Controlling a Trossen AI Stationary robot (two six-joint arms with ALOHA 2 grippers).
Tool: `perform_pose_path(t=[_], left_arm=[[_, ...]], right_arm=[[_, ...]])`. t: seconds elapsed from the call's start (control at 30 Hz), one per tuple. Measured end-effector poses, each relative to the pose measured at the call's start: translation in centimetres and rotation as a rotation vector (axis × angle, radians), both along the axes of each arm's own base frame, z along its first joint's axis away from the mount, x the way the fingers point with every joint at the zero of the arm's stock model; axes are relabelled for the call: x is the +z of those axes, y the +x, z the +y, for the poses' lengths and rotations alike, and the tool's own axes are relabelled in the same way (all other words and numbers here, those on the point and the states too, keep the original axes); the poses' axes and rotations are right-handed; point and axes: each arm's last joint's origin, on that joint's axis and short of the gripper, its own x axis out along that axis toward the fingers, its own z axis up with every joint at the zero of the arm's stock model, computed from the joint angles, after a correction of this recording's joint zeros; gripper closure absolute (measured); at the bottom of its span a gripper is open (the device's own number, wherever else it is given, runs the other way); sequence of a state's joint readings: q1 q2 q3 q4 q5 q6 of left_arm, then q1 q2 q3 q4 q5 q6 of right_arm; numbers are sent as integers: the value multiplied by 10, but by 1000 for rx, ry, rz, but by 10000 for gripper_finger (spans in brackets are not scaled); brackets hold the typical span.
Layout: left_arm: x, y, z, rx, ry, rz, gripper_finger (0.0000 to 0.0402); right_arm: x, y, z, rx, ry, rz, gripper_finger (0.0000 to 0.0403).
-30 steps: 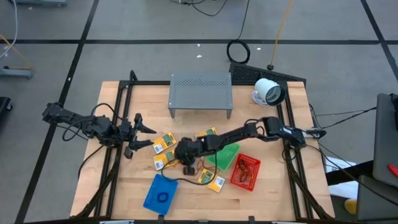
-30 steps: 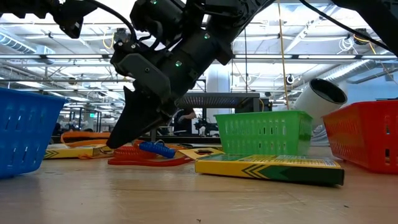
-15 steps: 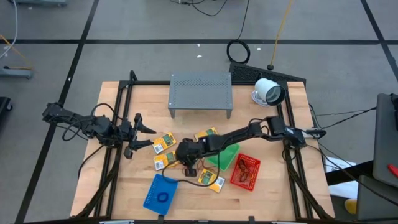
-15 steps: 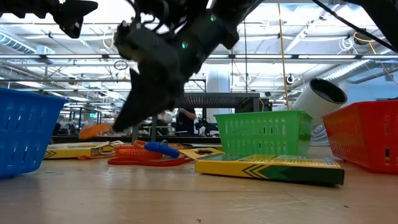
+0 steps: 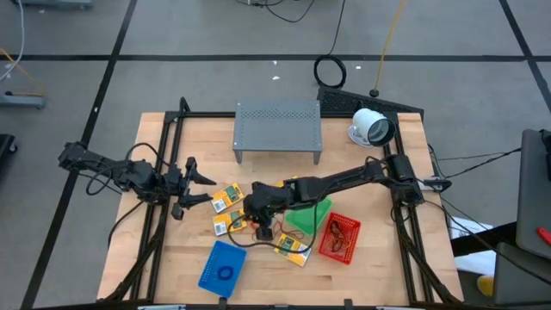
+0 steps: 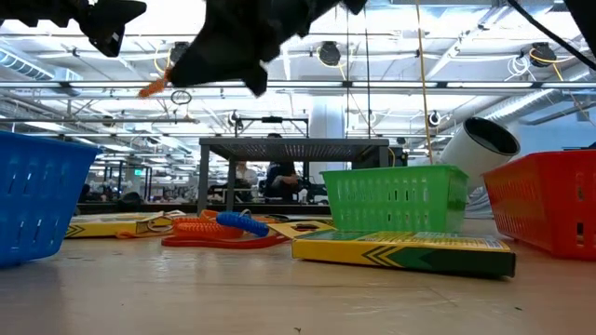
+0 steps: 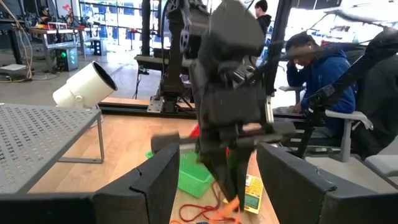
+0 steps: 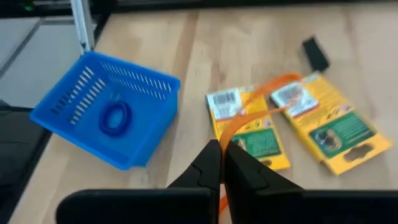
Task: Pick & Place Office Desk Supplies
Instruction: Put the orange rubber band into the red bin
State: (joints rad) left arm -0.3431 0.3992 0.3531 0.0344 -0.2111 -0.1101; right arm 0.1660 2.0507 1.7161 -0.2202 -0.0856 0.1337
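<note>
We see the right hand (image 8: 221, 163) raised above the desk (image 5: 258, 267), its fingers pinched on an orange rubber band (image 8: 249, 115) that trails over two yellow packets (image 8: 245, 127) below. Just beside these packets we note a blue basket (image 8: 134, 102) containing a blue ring (image 8: 115, 118). Near them stand a green basket (image 5: 312, 217) and a red basket (image 5: 338, 238). The left hand (image 5: 196, 182) waits at the desk's left side, fingers spread wide, holding nothing.
</note>
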Motion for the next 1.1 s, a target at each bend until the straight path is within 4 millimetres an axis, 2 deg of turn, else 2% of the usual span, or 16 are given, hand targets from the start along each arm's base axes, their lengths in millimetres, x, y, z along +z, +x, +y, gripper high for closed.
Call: perform_pose_path(t=[0.13, 0.3, 0.5, 0.63, 0.8, 1.0, 1.1], left_arm=[[0, 0, 0, 0, 0, 0, 176], [0, 0, 0, 0, 0, -2, 176], [2, 0, 0, 0, -6, -22, 176], [2, 0, 0, 0, -6, -21, 176], [2, 0, 0, 0, -8, -23, 176], [5, 0, 0, 0, -15, -45, 176], [6, 0, 0, 0, -19, -54, 176]], right_arm=[[20, -12, 8, 0, -74, -22, 402], [44, -39, 19, -62, -153, 38, 402], [69, -89, 35, -235, -237, 187, 403], [77, -129, 44, -357, -201, 248, 403], [69, -187, 53, -525, -49, 250, 403], [24, -249, 58, -631, 164, 286, 403], [-2, -269, 57, -648, 250, 305, 403]])
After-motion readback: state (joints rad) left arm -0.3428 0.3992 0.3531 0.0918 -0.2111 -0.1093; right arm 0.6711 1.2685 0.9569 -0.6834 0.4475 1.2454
